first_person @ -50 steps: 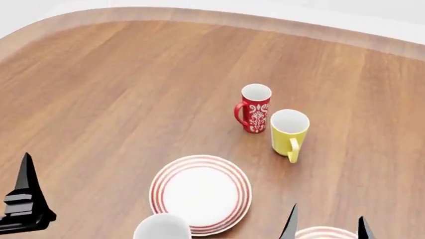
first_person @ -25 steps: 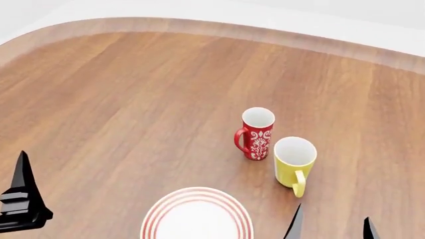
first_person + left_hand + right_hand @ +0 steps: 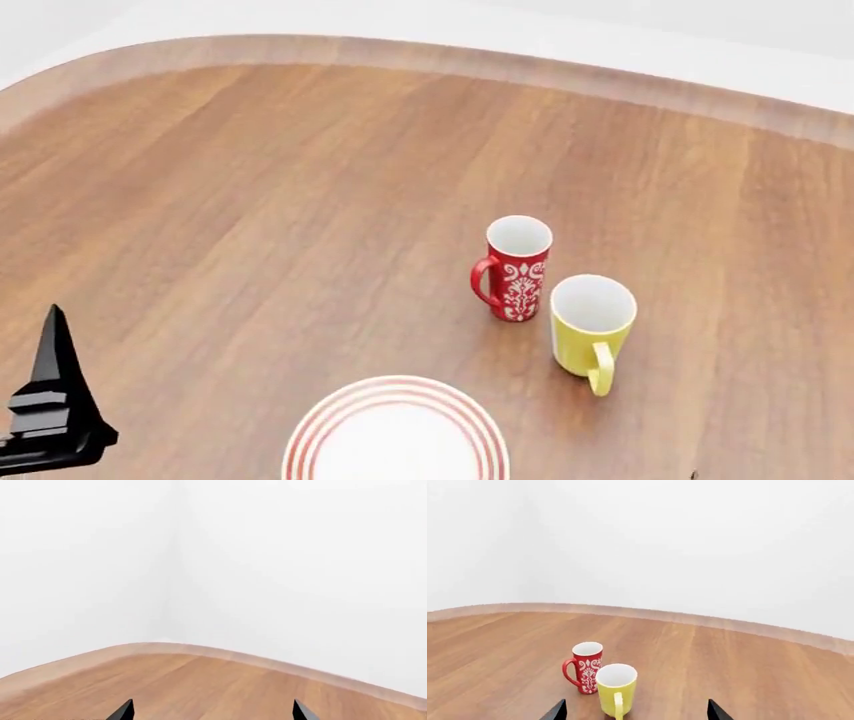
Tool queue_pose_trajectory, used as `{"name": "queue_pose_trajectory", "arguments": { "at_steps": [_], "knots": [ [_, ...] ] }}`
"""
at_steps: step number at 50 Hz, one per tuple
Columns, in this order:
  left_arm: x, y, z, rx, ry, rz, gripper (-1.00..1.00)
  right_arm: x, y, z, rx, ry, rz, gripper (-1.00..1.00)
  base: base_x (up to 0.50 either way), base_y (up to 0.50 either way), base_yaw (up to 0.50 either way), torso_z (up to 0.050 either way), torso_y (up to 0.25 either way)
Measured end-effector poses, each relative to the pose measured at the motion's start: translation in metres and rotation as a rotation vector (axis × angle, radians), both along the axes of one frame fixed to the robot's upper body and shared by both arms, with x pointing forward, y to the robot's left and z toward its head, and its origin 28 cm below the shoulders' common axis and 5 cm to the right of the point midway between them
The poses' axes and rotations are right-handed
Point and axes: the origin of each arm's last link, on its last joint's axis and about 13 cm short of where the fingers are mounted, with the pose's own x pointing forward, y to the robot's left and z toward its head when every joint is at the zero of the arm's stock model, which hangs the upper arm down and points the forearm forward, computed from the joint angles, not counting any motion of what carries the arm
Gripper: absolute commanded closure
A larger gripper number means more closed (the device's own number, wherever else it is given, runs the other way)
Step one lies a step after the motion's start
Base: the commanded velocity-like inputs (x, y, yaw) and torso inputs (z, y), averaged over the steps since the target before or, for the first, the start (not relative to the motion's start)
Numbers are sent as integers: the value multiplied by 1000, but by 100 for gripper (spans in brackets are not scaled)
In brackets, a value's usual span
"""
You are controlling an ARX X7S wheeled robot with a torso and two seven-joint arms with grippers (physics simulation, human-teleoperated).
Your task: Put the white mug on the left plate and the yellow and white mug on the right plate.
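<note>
A yellow and white mug (image 3: 591, 330) is standing upright on the wooden bench (image 3: 267, 200), just beside a red patterned mug (image 3: 514, 267), both well in from the curved far edge. One red-ringed plate (image 3: 395, 440) is lying at the near edge. Left fingers (image 3: 210, 712) and right fingers (image 3: 635, 711) are both hanging spread wide, gripping nothing. The white mug is sitting out of view.
</note>
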Motion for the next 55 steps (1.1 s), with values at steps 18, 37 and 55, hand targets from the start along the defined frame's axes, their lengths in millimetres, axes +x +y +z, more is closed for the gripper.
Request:
{"name": "queue_pose_trajectory", "arguments": {
  "at_steps": [18,37,55],
  "knots": [
    [1,0,5,-29,-1,35,-100,-43,-24,21,-53,145,265,-100,0,0,0,0,0],
    [4,4,4,-80,20,64,-100,-68,-13,33,-137,227,515,-100,0,0,0,0,0],
    [5,3,3,-99,20,68,-100,-47,-5,30,-186,311,684,-100,0,0,0,0,0]
  ]
}}
